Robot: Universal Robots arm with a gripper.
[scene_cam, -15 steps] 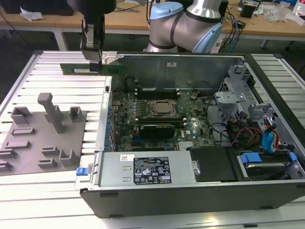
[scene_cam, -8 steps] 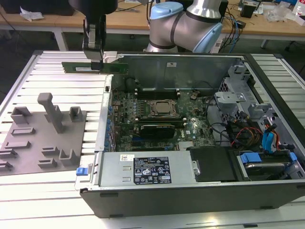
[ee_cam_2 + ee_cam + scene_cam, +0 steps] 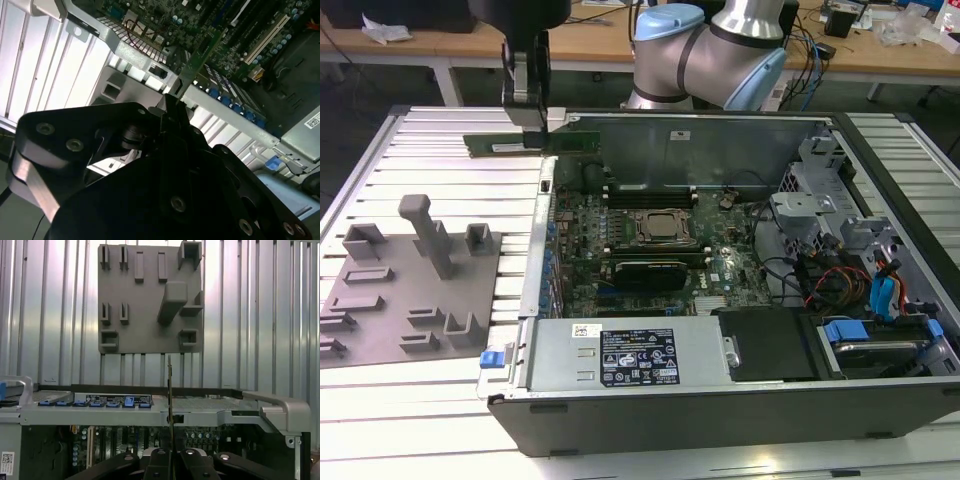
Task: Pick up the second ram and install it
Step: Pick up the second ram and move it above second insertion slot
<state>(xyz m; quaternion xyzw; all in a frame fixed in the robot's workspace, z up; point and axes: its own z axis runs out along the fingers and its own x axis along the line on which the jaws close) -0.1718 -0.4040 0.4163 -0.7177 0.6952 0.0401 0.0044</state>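
Note:
My gripper [image 3: 532, 126] is shut on the second ram [image 3: 575, 143], a long thin green stick held level in the air above the far left corner of the open computer case [image 3: 720, 400]. The stick hangs over the case's left wall, partly above the slatted table. In the first wrist view the ram [image 3: 169, 390] stands edge-on as a thin line rising from between the fingertips [image 3: 161, 459]. In the second wrist view the green stick [image 3: 201, 54] runs out from the gripper [image 3: 172, 107] toward the motherboard [image 3: 240, 30].
Inside the case lie the motherboard [image 3: 620, 225], the processor socket [image 3: 660, 228], memory slots [image 3: 645, 192] behind it and a black card [image 3: 655, 270] in front. A grey fixture plate [image 3: 410, 300] with blocks and a post [image 3: 428, 232] sits on the exterior view's left. Cables [image 3: 840, 275] fill the right.

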